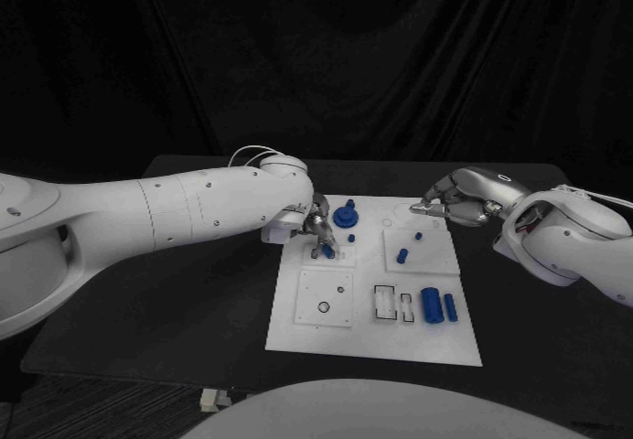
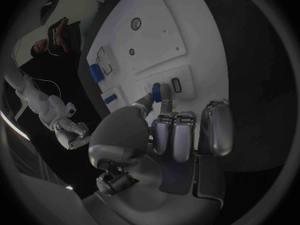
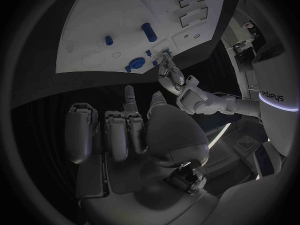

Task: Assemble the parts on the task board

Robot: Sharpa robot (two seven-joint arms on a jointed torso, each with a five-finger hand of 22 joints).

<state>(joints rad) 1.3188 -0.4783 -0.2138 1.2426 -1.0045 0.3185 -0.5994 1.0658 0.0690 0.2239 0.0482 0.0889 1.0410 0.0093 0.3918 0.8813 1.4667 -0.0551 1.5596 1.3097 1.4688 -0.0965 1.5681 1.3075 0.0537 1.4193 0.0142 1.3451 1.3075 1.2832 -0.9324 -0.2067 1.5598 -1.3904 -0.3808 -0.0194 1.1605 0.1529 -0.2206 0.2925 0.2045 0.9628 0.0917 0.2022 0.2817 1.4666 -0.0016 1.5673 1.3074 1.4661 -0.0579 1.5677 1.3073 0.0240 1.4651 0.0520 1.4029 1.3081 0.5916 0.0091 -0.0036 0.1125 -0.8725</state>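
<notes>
Head view: the white board (image 1: pixel 376 315) lies mid-table on the black table (image 1: pixel 198 302). The left hand (image 1: pixel 314 226) is over the board's upper left part, fingertips down on a small blue peg (image 1: pixel 326 248) at a raised square plate there. In the left wrist view the thumb and one finger (image 2: pixel 165 92) close on that peg (image 2: pixel 156 90), the other fingers curled in beside it; the hand (image 2: pixel 169 130) holds the peg at the board (image 2: pixel 187 30). Just beside it, toward the board's far edge, stands a blue knob (image 1: pixel 346 216) with a round base. The right hand (image 1: pixel 457 203) hovers over the board's far right corner, apart from the parts; in the right wrist view its fingers (image 3: pixel 119 130) are curled inward with nothing between them. On the right-hand square plate sit two small blue pieces (image 1: pixel 403 257), one near the other. Along the near right side lie a blue cylinder (image 1: pixel 430 304) and a thinner blue pin (image 1: pixel 450 307), side by side, next to two rectangular slots (image 1: pixel 385 303).
</notes>
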